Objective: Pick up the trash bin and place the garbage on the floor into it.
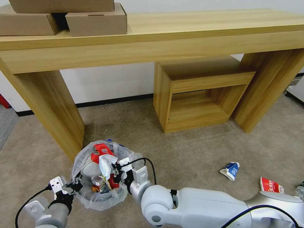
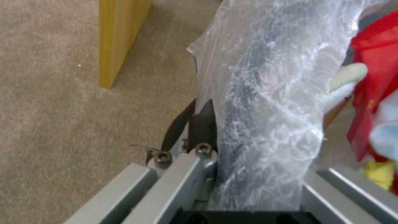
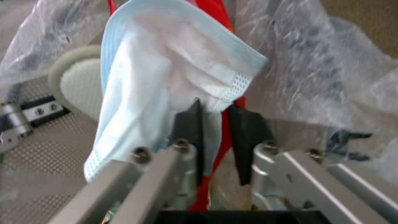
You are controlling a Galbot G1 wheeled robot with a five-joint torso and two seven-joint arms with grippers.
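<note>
Two grippers work at the trash bin (image 1: 98, 193), at my 7 o'clock on the floor (image 1: 190, 152). My left gripper (image 1: 72, 186) pinches its bagged rim; my right gripper (image 3: 215, 124) hangs over it, letting go of a blue-white face mask (image 3: 166, 77). Loose garbage (image 1: 230, 170) lies at 4 o'clock.

My head camera looks forward and down at the carpet (image 1: 190, 152) and wooden desk (image 1: 152, 41). My left wrist camera sits tight against the bin's bag liner (image 2: 265, 102). My right wrist camera peers closely into the same trash bin (image 1: 98, 171).
</note>
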